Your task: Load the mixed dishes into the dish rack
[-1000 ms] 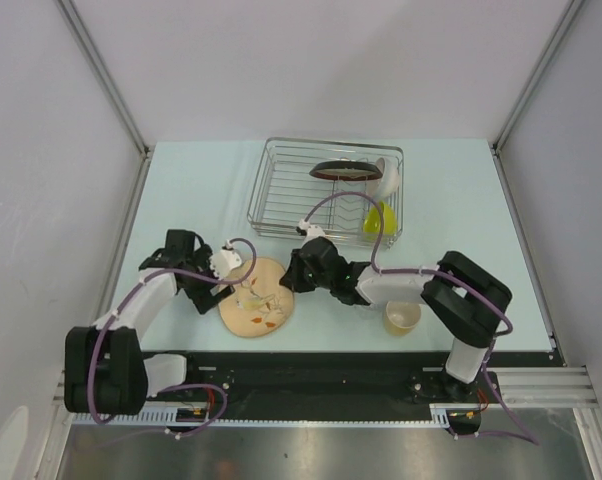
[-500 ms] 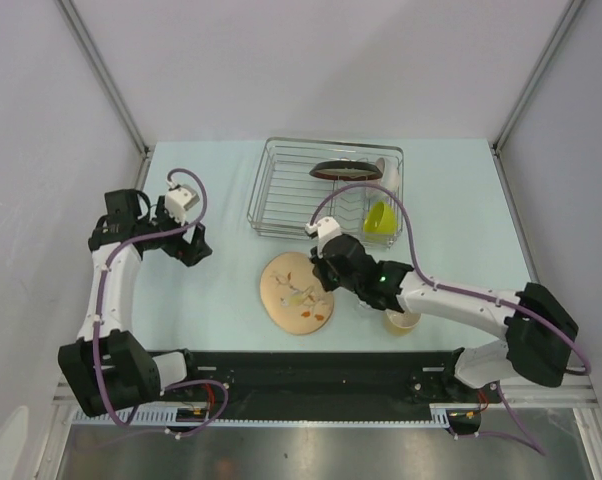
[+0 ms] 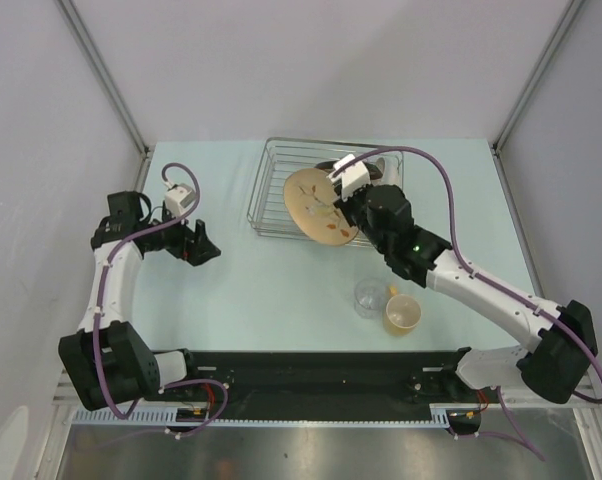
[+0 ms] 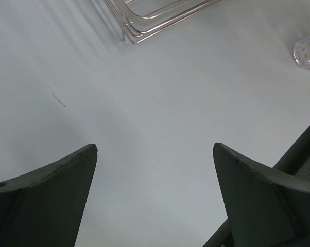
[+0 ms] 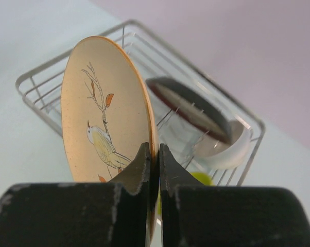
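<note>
While right pincer (image 5: 154,153) clamps its rim, plate (image 5: 101,118) juts forward at rack (image 3: 271,200).

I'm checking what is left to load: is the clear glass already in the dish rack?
No, the clear glass stands on the table beside the yellowish cup, well outside the dish rack.

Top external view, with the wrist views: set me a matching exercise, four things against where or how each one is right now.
Things
1. beige plate with bird-and-leaf pattern
2. dark-red-rimmed plate
3. clear glass
4. left gripper

Places or states
A. standing on edge in the silver wire dish rack
B. on the table beside the yellowish handled cup
C. open, above the table
D. pinched on edge in the right gripper

Pairs: 1-D, 2-A, 3-B, 4-C
</note>
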`<action>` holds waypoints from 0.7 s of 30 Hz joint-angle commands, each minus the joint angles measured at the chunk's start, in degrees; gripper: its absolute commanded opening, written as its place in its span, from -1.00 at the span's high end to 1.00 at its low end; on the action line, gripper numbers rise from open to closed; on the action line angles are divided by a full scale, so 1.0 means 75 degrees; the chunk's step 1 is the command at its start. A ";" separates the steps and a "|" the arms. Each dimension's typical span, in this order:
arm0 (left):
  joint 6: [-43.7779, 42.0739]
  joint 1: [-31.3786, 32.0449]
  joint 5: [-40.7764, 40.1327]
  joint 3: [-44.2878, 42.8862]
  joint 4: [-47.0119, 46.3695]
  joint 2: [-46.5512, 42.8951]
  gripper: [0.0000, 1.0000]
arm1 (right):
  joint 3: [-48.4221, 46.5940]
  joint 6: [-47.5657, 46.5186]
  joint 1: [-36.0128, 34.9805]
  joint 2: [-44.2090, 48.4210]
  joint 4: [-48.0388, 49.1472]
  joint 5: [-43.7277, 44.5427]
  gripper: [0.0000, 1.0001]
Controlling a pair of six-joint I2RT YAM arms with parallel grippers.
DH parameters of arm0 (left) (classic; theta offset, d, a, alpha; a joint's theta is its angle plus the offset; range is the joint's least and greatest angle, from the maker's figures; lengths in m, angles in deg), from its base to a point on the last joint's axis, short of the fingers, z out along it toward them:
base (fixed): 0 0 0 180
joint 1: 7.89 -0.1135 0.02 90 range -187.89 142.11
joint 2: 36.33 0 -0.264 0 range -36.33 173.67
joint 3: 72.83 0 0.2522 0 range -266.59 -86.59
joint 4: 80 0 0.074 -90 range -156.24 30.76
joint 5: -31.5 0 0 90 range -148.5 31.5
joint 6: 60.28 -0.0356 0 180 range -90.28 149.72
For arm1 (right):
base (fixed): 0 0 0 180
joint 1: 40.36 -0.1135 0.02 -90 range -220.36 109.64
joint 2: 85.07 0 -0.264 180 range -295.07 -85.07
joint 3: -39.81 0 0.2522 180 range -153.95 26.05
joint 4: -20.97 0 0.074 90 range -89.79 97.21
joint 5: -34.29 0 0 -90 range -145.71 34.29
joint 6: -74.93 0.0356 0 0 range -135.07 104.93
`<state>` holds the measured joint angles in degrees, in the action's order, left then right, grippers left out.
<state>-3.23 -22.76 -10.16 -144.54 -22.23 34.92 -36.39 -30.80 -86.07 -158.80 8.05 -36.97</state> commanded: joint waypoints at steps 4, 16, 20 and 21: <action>0.0210 -0.0032 0.0387 0.0309 -0.0290 0.0016 -1.00 | -0.1097 -0.2097 0.0761 -0.0070 0.2943 -0.0214 1.00; 0.0221 -0.0032 0.0258 0.0508 -0.0442 0.0052 -0.99 | -0.1097 -0.4840 0.1185 -0.0997 0.3463 -0.0448 1.00; 0.0292 -0.0033 0.0258 0.0497 -0.0512 0.0122 -0.99 | -0.1097 -0.5040 0.1185 -0.0939 0.2995 -0.0589 1.00; 0.0280 -0.0044 0.0258 0.0497 -0.0512 0.0099 -1.00 | -0.1097 -0.5028 0.1185 -0.0915 0.2819 -0.0600 1.00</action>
<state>-1.70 -22.76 -10.12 -140.93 -24.31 35.48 -40.43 -63.76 -77.42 -168.66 21.53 -41.14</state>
